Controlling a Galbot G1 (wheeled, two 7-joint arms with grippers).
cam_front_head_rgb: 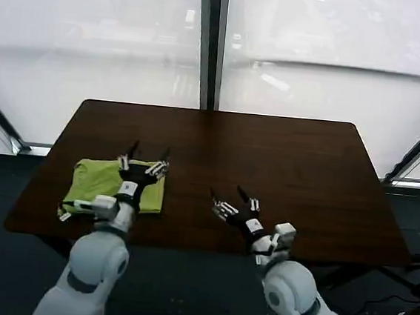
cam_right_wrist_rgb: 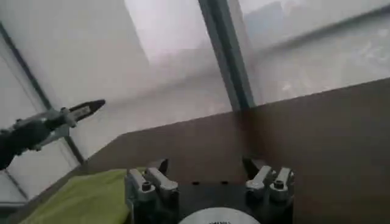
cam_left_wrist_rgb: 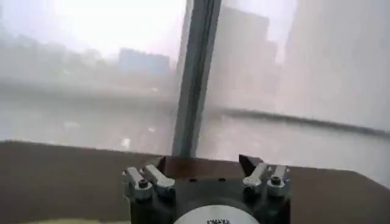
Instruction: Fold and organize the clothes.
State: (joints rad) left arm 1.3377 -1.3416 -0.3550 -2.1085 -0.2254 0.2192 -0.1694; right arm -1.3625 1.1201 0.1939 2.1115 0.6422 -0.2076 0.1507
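Fingers of the left gripper (cam_front_head_rgb: 147,159) spread wide, empty, hovering over the far edge of the folded lime-green T-shirt (cam_front_head_rgb: 100,180) at the tabletop's (cam_front_head_rgb: 299,159) left front — apparently just released. Right gripper (cam_front_head_rgb: 230,198), equally wide, waits mid-table, well apart.

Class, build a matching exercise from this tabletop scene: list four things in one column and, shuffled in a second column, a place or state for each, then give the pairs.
Column A:
1. T-shirt
2. left gripper
3. right gripper
4. table

Column B:
a. open, over bare wood near the front middle
b. dark brown, standing before the windows
c. lime green, folded, on the table's left part
d. open, over the shirt's far edge

Pairs: 1-c, 2-d, 3-a, 4-b
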